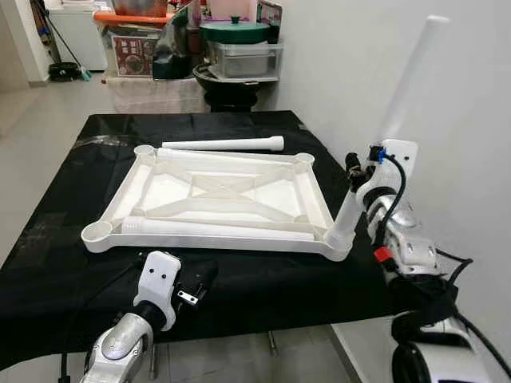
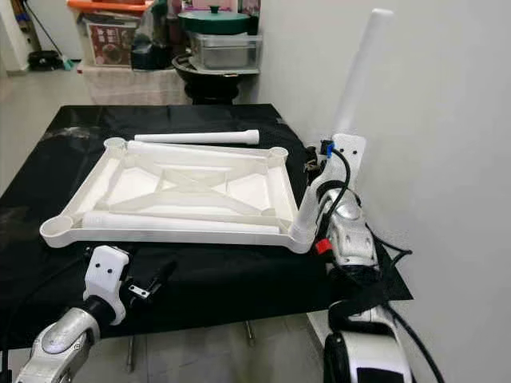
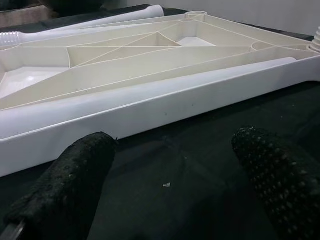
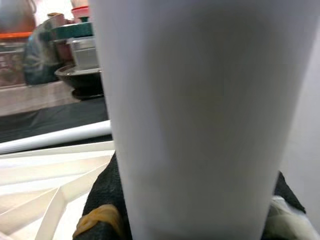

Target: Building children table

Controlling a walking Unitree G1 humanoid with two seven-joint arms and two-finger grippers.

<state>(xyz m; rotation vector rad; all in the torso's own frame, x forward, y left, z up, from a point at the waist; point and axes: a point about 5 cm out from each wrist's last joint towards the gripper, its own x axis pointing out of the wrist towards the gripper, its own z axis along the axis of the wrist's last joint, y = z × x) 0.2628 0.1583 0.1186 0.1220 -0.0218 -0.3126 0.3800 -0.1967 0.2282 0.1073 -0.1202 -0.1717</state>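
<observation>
The white tabletop (image 1: 223,195) lay upside down on the black-covered worktop (image 1: 263,291), ribs up, and the right hand (image 1: 357,179) gripped a white leg (image 1: 383,132) that stood tilted in the near right corner socket (image 1: 339,243). The likeliest fault, as I judged it, was that lean: a leg pressed or turned while off the socket's axis could jam or cross its thread, or lever that corner up and slide the whole tabletop across the cloth. Nothing held the tabletop down, since the left hand (image 1: 196,283) hovered low over the cloth just before the near edge with its fingers (image 3: 82,165) spread wide and empty. The wall stood close on the right, so the leg's top could also knock against it. Counted: one tabletop with four corner sockets, three of them still open; four legs in all, one in the right hand, one lying inside the frame along the near edge (image 1: 215,230), one inside it along the far edge, and one lying on the cloth just behind the far edge (image 1: 223,144).
</observation>
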